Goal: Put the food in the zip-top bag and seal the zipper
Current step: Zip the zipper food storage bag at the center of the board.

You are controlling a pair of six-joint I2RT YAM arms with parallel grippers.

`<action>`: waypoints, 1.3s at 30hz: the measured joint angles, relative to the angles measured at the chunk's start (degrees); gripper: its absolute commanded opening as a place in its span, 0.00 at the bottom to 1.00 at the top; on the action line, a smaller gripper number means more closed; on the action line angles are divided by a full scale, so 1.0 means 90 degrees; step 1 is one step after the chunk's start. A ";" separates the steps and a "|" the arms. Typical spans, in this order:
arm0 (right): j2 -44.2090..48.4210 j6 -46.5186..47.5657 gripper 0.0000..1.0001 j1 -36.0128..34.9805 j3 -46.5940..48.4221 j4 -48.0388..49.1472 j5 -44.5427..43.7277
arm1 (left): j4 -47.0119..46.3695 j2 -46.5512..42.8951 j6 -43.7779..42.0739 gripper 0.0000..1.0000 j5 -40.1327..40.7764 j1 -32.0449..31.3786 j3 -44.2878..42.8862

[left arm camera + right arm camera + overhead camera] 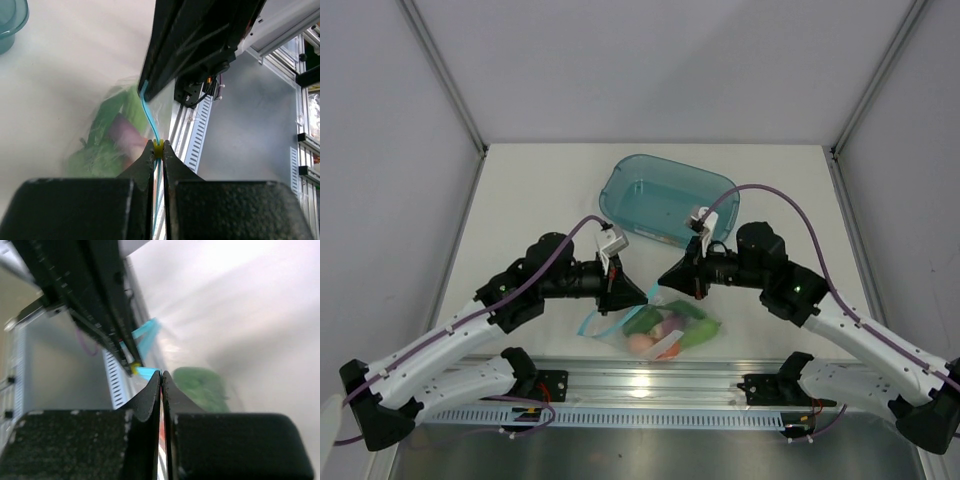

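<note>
Nearest me, just past the ribbed aluminium rail [650, 382] that carries the arm bases, the clear, crinkly plastic zip-top bag [605, 325] lies on the white table [540, 190]. The small toy vegetables [660, 335] already sit inside it: green ones, a purple one and something orange or beige, bunched low in the bag. Above it the two arms meet nose to nose. My left gripper [158, 144] is clenched on the thin light teal zipper strip [149, 117], with a small yellow piece [158, 148] right at its fingertips; I take it to be gripping the slider to pull it along the track. My right gripper [161, 374] is pressed closed too, its tips on the same teal strip just beside the left one, and I judge this is the pinch meant to hold the strip's end steady while the left one works the slider. So loading looks done and sealing is the step in hand; how much of the track is already joined I cannot tell. Farther back, well apart from the bag, stands the rigid translucent teal tub [670, 195].
</note>
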State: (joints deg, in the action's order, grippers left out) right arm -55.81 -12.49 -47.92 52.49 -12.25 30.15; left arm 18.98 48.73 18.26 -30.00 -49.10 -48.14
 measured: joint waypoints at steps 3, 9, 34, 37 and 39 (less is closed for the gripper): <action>0.0180 0.0012 0.00 0.0124 -0.0015 -0.0114 -0.0600 | 0.0095 0.0075 -0.0039 0.01 0.0032 0.0000 -0.0041; 0.0491 0.0078 0.00 0.0653 -0.0015 -0.0185 -0.1540 | 0.0682 0.0053 -0.0109 0.01 -0.0041 -0.0032 -0.0119; -0.0913 0.0221 0.50 0.0661 0.0044 0.0119 0.3215 | 0.0954 -0.0097 -0.0243 0.00 -0.0313 0.0000 -0.0211; -0.0986 0.0204 0.47 0.0600 0.0049 0.0187 0.3249 | 0.0947 -0.0097 -0.0240 0.00 -0.0355 0.0002 -0.0211; -0.1049 0.0189 0.43 0.0566 0.0051 0.0233 0.3249 | 0.0940 -0.0097 -0.0240 0.01 -0.0362 0.0005 -0.0211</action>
State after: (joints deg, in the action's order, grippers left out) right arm -65.25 -10.79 -42.83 52.95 -10.15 59.40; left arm 27.44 47.86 16.10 -33.26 -49.06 -50.04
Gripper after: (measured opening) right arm 0.474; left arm 0.034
